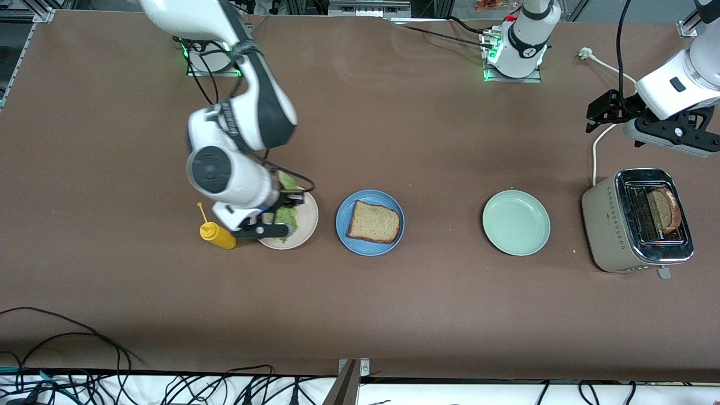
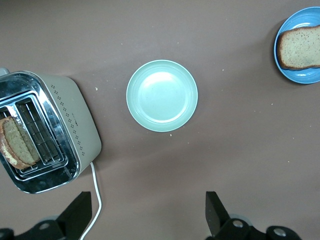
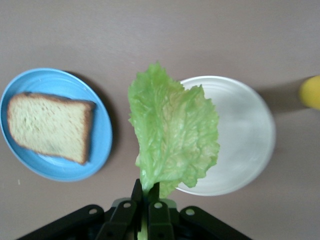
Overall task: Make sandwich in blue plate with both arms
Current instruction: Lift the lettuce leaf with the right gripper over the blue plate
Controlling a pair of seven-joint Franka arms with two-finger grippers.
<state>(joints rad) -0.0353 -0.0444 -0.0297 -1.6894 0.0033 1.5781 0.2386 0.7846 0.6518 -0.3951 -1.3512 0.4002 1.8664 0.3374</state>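
Observation:
A blue plate (image 1: pixel 344 209) at mid-table carries one brown bread slice (image 1: pixel 374 222); the right wrist view shows the same plate (image 3: pixel 102 135) and slice (image 3: pixel 50 125). My right gripper (image 1: pixel 274 220) is shut on the stem end of a crinkly green lettuce leaf (image 3: pixel 172 132) and holds it over a beige plate (image 1: pixel 306 228). A second bread slice (image 1: pixel 666 211) stands in a toaster slot. My left gripper (image 2: pixel 148 212) hangs open over bare table beside the toaster, nothing between its fingers.
The beige toaster (image 1: pixel 630 225) stands at the left arm's end, its white cable (image 1: pixel 596 146) running under the left gripper. A pale green plate (image 1: pixel 516 222) lies bare between the toaster and the blue plate. A yellow squeeze bottle (image 1: pixel 218 235) lies beside the beige plate.

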